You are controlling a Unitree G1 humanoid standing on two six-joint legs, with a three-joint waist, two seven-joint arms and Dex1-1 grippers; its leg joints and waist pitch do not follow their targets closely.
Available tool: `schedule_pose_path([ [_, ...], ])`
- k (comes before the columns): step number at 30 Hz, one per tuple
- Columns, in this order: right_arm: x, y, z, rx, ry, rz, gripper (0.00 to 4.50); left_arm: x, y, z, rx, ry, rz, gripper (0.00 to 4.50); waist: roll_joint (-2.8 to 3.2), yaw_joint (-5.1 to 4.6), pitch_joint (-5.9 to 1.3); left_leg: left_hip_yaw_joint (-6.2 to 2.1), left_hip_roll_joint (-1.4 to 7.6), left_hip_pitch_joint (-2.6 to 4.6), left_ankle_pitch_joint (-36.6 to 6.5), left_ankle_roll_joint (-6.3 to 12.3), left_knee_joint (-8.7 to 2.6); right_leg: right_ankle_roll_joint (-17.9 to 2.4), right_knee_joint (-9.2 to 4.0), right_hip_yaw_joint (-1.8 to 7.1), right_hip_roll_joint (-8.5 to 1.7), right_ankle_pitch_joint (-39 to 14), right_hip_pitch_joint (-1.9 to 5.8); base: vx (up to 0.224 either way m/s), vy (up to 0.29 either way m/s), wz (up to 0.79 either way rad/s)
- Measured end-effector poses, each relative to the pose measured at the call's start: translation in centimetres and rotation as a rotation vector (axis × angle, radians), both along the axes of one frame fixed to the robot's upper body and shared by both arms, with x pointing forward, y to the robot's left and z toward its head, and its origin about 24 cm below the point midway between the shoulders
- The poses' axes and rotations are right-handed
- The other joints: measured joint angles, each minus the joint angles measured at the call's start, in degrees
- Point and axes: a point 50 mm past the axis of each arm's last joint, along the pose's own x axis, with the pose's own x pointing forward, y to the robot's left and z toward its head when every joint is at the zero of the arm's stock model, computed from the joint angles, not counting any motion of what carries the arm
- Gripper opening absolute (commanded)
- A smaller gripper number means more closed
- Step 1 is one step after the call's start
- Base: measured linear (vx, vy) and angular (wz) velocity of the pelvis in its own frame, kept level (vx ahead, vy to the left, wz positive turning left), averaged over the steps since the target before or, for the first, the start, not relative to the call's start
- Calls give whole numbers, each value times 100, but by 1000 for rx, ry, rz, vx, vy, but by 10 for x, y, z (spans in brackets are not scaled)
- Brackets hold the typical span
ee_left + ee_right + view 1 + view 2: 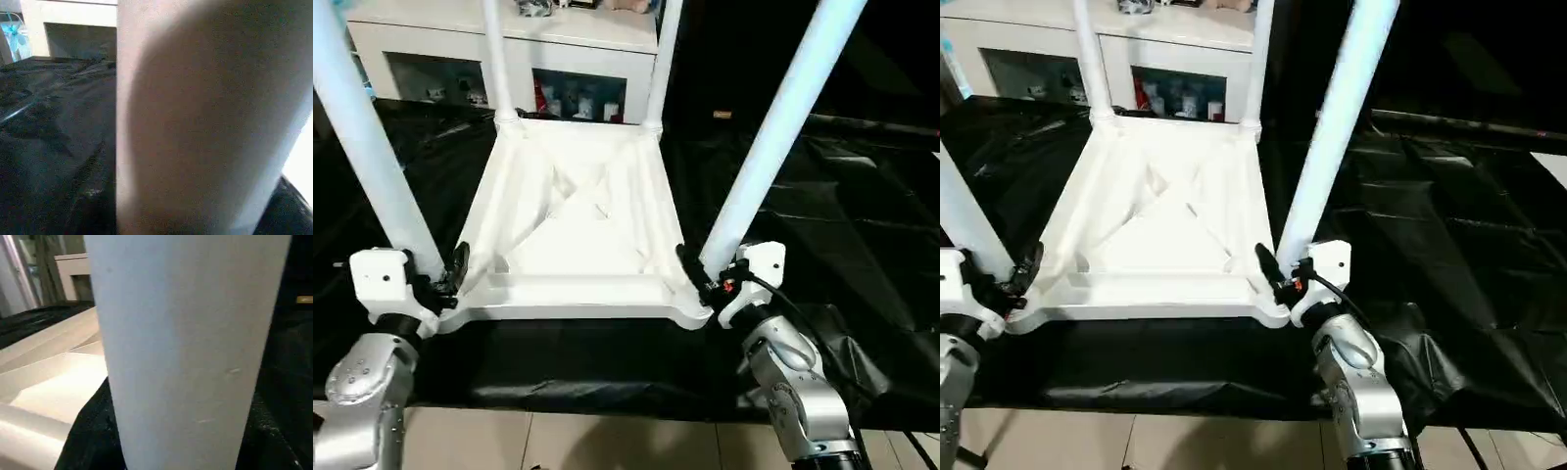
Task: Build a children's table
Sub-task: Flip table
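The children's table lies upside down on a black sheet, its ribbed white tabletop facing up and its legs standing in the corner sockets. Two far legs rise at the back. My left gripper sits around the base of the near left leg, which looms close in the left wrist view. My right gripper sits around the base of the near right leg, just as close in the right wrist view. Whether either gripper presses on its leg is hidden.
A white cabinet with glass doors stands right behind the table. The crinkled black sheet spreads wide to the right and left. Light floor tiles show at the sheet's near edge, between my forearms.
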Motion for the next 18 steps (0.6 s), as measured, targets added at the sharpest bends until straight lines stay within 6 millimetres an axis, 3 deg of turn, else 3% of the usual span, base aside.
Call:
schedule_pose_path([
  [2, 1, -6, 0, -2, -1, -49, 188, 3, -8, -1, -5, -1, -20, 239, 13, 29, 9, 1, -3, -6, 0, 0, 0, 1, -4, 0, -4, 1, 1, 0, 0, 0],
  [4, -2, -18, 0, -12, -8, -136, 187, 12, -22, -3, -9, 2, -62, 235, 51, 136, 32, 4, -1, -8, 0, 0, 0, 8, -16, 0, -6, -2, -2, 0, 0, 0],
  [6, -5, -27, 0, -15, -13, -190, 186, 19, -32, -5, -18, 5, -93, 216, 73, 183, 42, 17, 0, -8, 0, 1, -4, 13, -27, 7, -10, -3, 8, 0, 0, 0],
  [10, -6, -41, 4, -36, -37, -269, 185, 31, -49, -5, -20, 8, -146, 208, 140, 170, 60, 28, -2, -44, 1, 2, -5, 26, -35, 15, -15, 13, 14, 0, 0, 0],
  [13, -8, -54, 6, -61, -48, -321, 185, 38, -63, -4, -25, -3, -193, 204, 154, 143, 58, 12, 2, -87, 76, 7, -9, 33, -33, -3, -7, 17, -13, 0, 0, 0],
  [18, -12, -72, 7, -90, -51, -386, 184, 42, -83, -5, -31, -3, -255, 202, 171, 31, 68, 18, 1, -93, 73, 13, -10, 36, -51, 3, -8, 20, -12, 0, 0, 0],
])
